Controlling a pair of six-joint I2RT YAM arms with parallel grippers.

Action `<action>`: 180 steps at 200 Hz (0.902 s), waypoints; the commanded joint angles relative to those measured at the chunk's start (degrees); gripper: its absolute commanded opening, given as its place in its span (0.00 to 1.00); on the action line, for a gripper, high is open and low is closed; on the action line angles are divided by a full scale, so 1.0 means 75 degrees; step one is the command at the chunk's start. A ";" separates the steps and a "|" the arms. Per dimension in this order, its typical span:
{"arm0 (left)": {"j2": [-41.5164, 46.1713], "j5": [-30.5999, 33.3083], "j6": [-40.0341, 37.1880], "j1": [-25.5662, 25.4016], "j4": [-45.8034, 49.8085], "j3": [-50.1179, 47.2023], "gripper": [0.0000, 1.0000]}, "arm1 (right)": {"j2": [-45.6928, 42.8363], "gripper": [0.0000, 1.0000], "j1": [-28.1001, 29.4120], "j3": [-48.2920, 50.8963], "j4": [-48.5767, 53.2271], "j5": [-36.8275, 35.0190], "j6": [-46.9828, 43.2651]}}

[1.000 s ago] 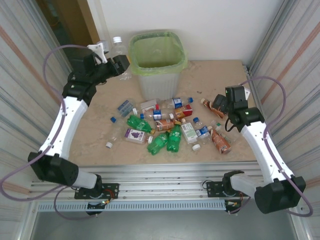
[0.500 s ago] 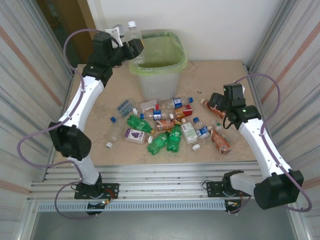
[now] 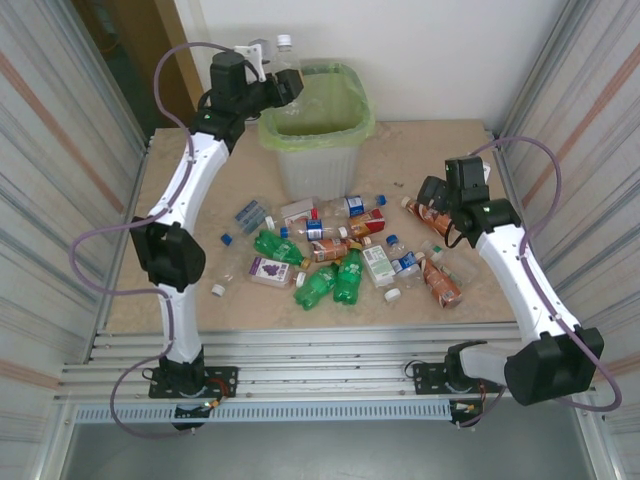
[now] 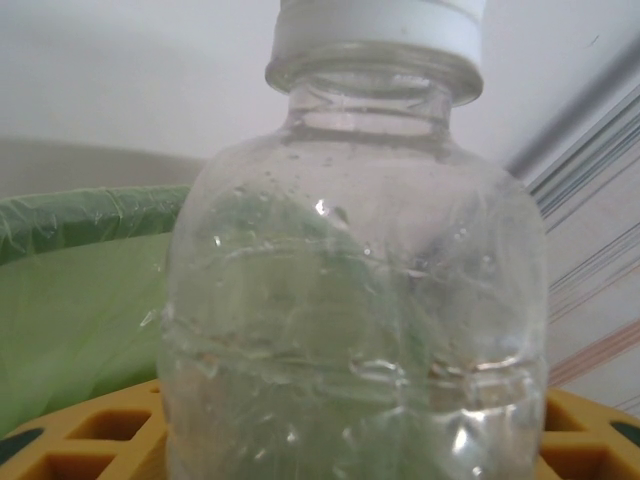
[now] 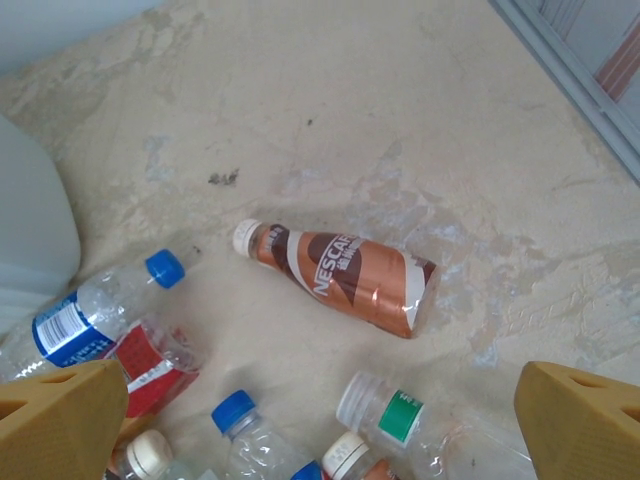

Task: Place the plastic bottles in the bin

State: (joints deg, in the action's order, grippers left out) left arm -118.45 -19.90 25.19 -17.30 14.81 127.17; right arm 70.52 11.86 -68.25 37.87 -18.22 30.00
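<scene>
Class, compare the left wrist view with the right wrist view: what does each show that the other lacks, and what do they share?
Left wrist view: a clear bottle with a white cap, upright and close up, gripped between the yellow left fingers, with the green bag behind it.
Right wrist view: the table, a brown bottle lying on its side, blue-capped bottles near it, and the right fingers wide apart with nothing between them.
Shared: the bin, as its bag in one view and its pale wall in the other, and the ribbed side panel.

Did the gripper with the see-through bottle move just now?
Yes. The left gripper carried the clear bottle rightward, from beside the bin to its left rim.
</scene>
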 commanded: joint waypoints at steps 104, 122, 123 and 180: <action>-0.0635 0.1298 -0.1863 -0.0447 0.0894 0.0441 0.54 | -0.0177 0.98 -0.0286 -0.0098 0.0376 -0.0280 0.0259; -0.0696 0.1294 -0.1869 -0.0460 0.0908 0.0500 0.57 | -0.0167 0.98 -0.0293 -0.0111 0.0365 -0.0255 0.0257; -0.0695 0.1294 -0.1869 -0.0459 0.0902 0.0502 0.57 | -0.0162 0.98 -0.0298 -0.0111 0.0365 -0.0249 0.0256; -0.0783 0.1332 -0.2028 -0.0459 0.1103 0.0691 0.70 | -0.0164 0.98 -0.0304 -0.0200 0.0551 -0.0229 0.0355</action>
State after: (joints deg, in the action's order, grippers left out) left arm -123.44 -10.72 11.62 -20.38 22.63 129.97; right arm 70.24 9.80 -68.47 40.34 -19.49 31.46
